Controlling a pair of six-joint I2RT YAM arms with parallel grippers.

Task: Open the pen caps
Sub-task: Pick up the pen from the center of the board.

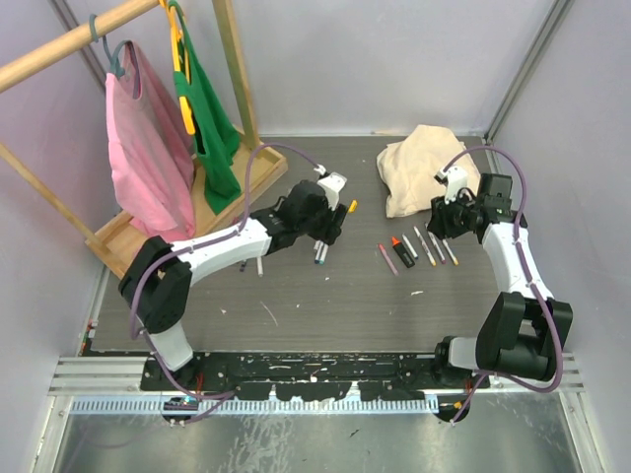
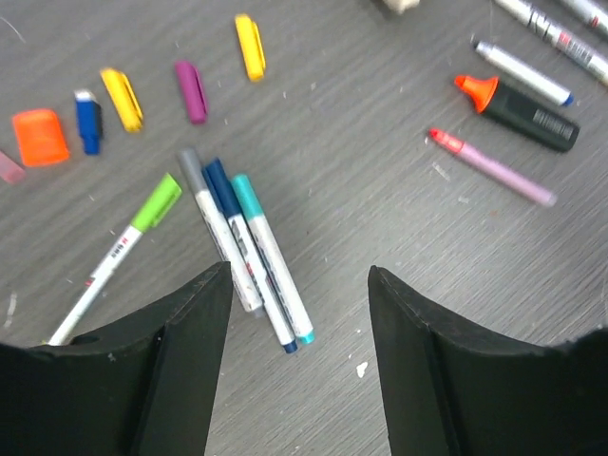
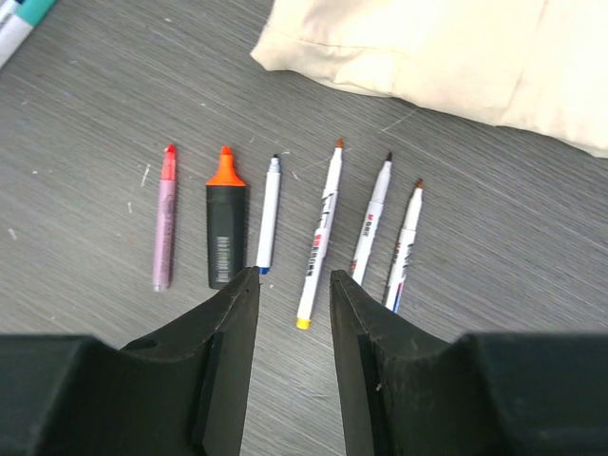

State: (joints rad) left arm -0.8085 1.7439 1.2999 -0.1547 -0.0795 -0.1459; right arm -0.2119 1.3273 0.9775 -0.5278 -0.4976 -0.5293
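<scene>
Grey tabletop (image 1: 325, 296), nothing in our grasp.
Our left gripper (image 2: 299, 313) gapes, loose pen caps (image 2: 123, 99) ahead; our right gripper (image 3: 294, 294), narrowly parted, sits just behind uncapped pens (image 3: 320, 237).

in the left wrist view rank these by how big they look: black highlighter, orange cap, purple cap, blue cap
1. black highlighter, clearly the largest
2. orange cap, the broadest of the three caps
3. purple cap and blue cap look about alike in length and width, so they are not ranked

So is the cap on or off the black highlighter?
Off. The black highlighter lies with its orange tip bare; a loose orange cap lies apart from it.
</scene>
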